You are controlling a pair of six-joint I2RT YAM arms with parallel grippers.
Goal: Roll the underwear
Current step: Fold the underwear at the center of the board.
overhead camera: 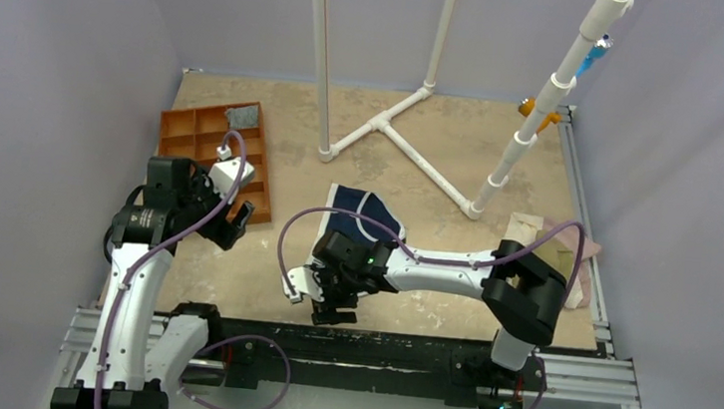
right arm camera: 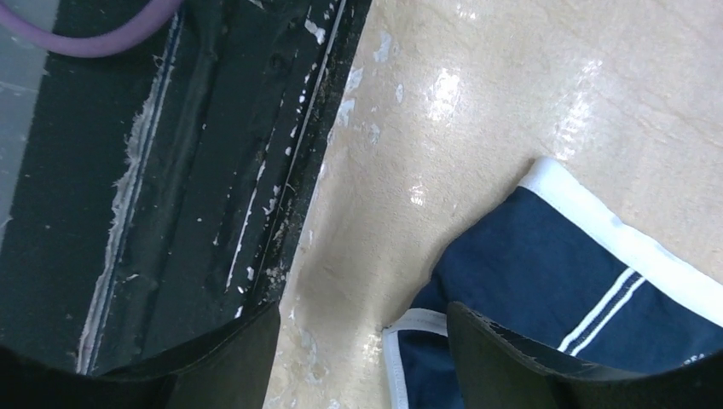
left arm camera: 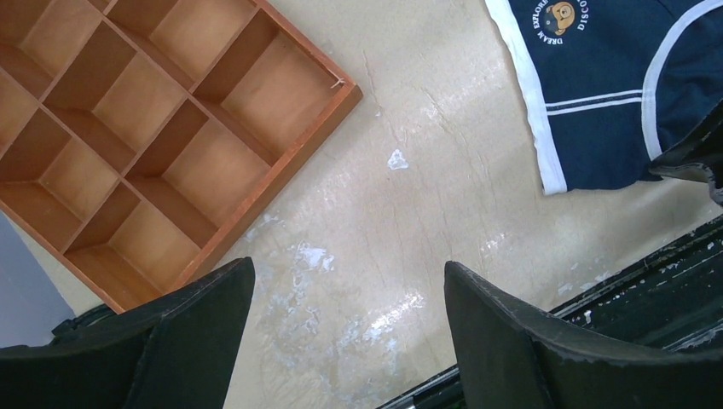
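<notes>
The navy-blue underwear (overhead camera: 366, 209) with white trim lies flat on the table, its near part hidden under my right wrist. In the left wrist view it (left arm camera: 610, 102) sits at the top right, showing a small round logo. My right gripper (overhead camera: 332, 310) is open over the garment's near edge, close to the front rail. In the right wrist view (right arm camera: 362, 362) one finger (right arm camera: 529, 358) hangs over the navy cloth (right arm camera: 563, 264), and a white-trimmed corner lies between the jaws. My left gripper (overhead camera: 237, 217) is open and empty above bare table (left arm camera: 349, 332), left of the underwear.
An orange-brown compartment tray (overhead camera: 194, 134) lies at the back left, with a grey item (overhead camera: 243, 116) in one cell; it also shows in the left wrist view (left arm camera: 281, 170). A white pipe frame (overhead camera: 385, 127) stands at the back. Pale pink cloth (overhead camera: 534, 229) lies far right. A black rail (overhead camera: 404, 349) runs along the front edge.
</notes>
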